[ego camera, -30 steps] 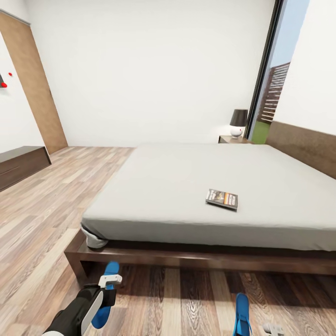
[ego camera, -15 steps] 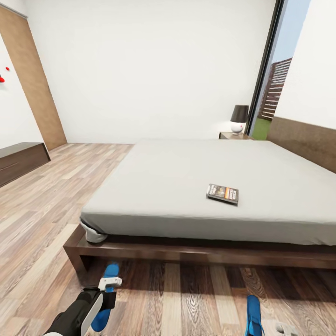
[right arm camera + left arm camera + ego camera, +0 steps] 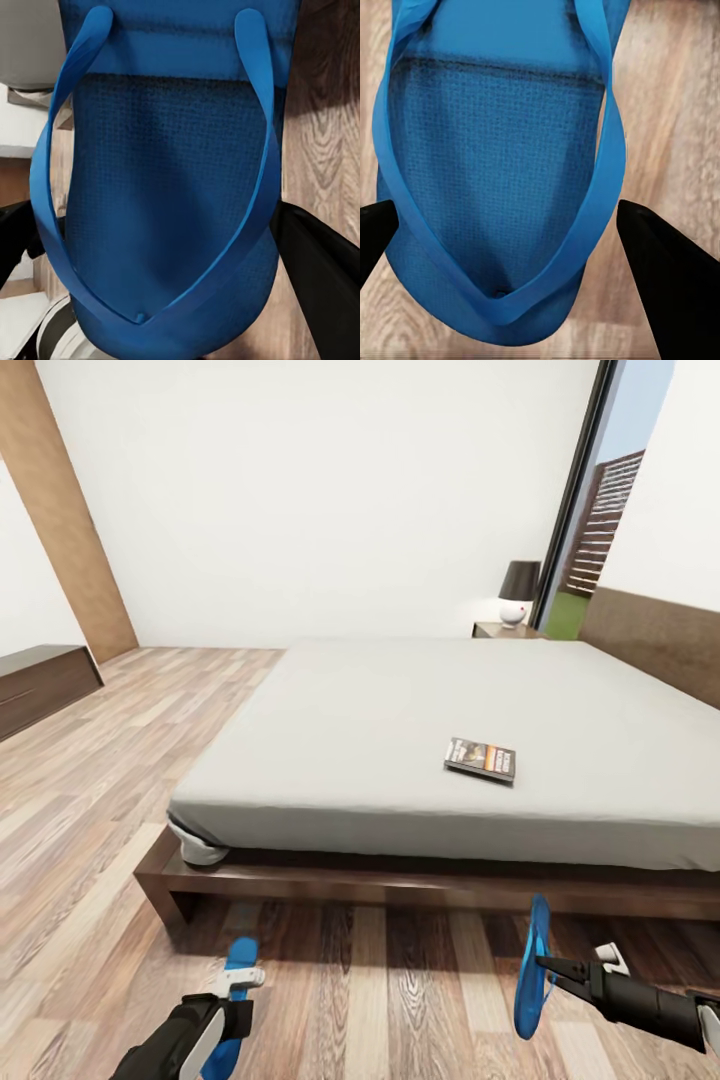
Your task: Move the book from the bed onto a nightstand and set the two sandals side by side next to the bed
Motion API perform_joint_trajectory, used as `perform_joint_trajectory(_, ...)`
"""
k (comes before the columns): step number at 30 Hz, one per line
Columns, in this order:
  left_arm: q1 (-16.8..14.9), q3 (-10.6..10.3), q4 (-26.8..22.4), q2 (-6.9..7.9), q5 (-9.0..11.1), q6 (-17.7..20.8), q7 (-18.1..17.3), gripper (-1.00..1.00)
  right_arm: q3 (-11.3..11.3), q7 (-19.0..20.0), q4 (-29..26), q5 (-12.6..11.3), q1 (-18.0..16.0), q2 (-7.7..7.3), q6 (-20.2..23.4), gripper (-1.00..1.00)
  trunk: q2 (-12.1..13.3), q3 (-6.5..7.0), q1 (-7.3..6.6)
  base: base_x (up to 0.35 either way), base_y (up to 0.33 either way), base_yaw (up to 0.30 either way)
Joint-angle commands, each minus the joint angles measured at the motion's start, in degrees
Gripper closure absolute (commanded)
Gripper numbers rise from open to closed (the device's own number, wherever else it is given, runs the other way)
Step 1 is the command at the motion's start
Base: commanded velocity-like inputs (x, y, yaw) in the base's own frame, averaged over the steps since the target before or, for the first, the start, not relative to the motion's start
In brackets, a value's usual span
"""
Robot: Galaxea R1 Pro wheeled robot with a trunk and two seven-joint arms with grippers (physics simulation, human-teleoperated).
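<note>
Head view: the book (image 3: 480,759) lies on the bed (image 3: 400,730). In front of the bed, the right gripper (image 3: 545,966) pinches one sandal (image 3: 533,980) upright; the left gripper (image 3: 240,982) holds the other sandal (image 3: 236,1000) above the floor (image 3: 80,780).

Left wrist view: that sandal (image 3: 495,172) is held between the fingers (image 3: 660,277).

Right wrist view: fingers (image 3: 319,277) clamp the lifted sandal (image 3: 161,187).

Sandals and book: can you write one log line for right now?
right hand: holds sandal lifted | left hand: holds other sandal | book: on bed

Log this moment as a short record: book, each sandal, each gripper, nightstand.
book: flat on the bed, untouched
left sandal: held off the floor by left gripper
right sandal: lifted on edge, pinched by right gripper
nightstand: at the bed's far corner, lamp on top
</note>
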Motion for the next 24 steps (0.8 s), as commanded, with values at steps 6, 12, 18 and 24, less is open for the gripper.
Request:
perform_joint_trajectory(6,-0.19,-0.17,-1.71,0.31,0.37,4.66,0.8,1.0,-0.02,0.11,-0.42,-1.04,-0.02,-0.25,0.85,1.0,-0.11,-1.39,0.14,0.0,0.0,0.0)
perform_joint_trajectory(12,-1.79,-0.22,-5.76,0.74,0.15,11.51,0.91,1.0,0.05,0.11,-0.43,-1.11,-0.02,-0.25,0.87,1.0,-0.19,-2.72,0.29,0.0,0.0,0.0)
perform_joint_trajectory(18,-1.94,-0.25,-6.06,0.78,0.08,12.13,0.89,1.0,0.07,0.11,-0.43,-1.07,-0.02,-0.17,0.87,1.0,-0.27,-4.05,0.45,0.0,0.0,0.0)
perform_joint_trajectory(24,-1.95,-0.28,-6.07,0.65,0.08,11.98,0.93,1.0,0.07,0.11,-0.43,-1.1,-0.02,-0.17,0.87,1.0,-0.35,-5.38,0.6,0.0,0.0,0.0)
